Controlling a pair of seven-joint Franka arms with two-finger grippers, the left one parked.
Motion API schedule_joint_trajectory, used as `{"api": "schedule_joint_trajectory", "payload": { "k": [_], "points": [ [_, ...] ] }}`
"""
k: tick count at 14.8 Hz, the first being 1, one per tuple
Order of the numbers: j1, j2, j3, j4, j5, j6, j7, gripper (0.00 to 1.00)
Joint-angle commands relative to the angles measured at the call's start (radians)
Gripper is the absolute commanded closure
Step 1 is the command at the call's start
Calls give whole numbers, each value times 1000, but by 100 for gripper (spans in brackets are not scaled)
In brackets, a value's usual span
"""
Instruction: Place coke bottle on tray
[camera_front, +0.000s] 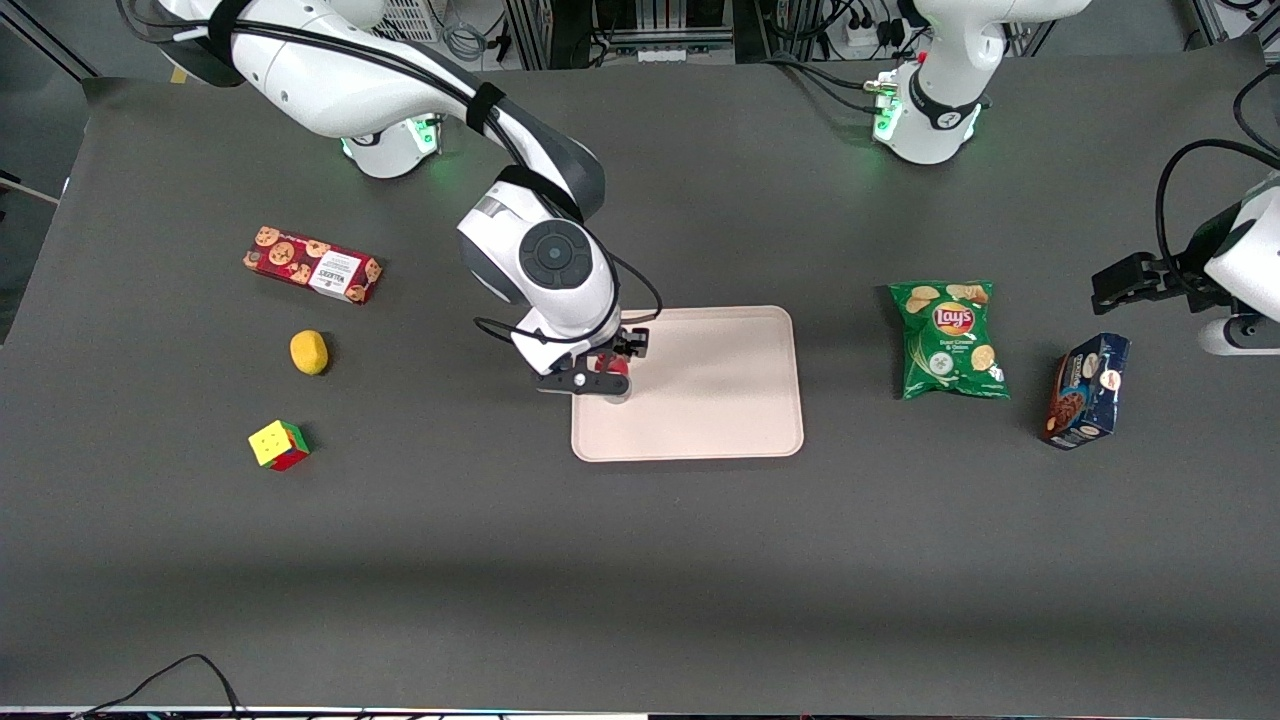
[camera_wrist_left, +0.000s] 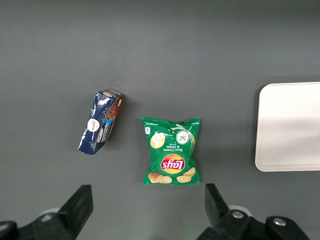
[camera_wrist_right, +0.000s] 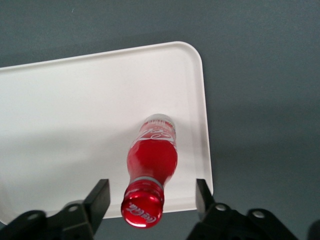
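The coke bottle (camera_wrist_right: 151, 155), small and red with a red cap and white script, stands upright on the tray (camera_wrist_right: 75, 115), close to the tray's rim toward the working arm's end. In the front view the bottle (camera_front: 613, 381) shows as a bit of red under the wrist, on the pale pinkish-beige tray (camera_front: 710, 390). My right gripper (camera_wrist_right: 151, 192) is open well above the tray. Its fingers (camera_wrist_right: 101, 196) stand wide on either side of the bottle's cap with a gap on both sides. In the front view the gripper (camera_front: 606, 376) hangs over the tray's edge.
A red cookie box (camera_front: 312, 265), a lemon (camera_front: 309, 352) and a colour cube (camera_front: 279, 445) lie toward the working arm's end. A green Lay's bag (camera_front: 950, 340) and a dark blue box (camera_front: 1088, 390) lie toward the parked arm's end.
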Motion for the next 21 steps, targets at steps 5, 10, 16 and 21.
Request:
{"api": "schedule_joint_trajectory", "payload": {
  "k": [5, 10, 16, 21],
  "points": [
    [-150, -232, 16, -16, 162, -93, -22, 0],
    [-260, -458, -88, -21, 268, -340, -373, 0],
    [-259, -780, -391, -255, 381, -348, -776, 0],
    [-260, -898, -497, -415, 372, -256, -893, 0]
  ]
}}
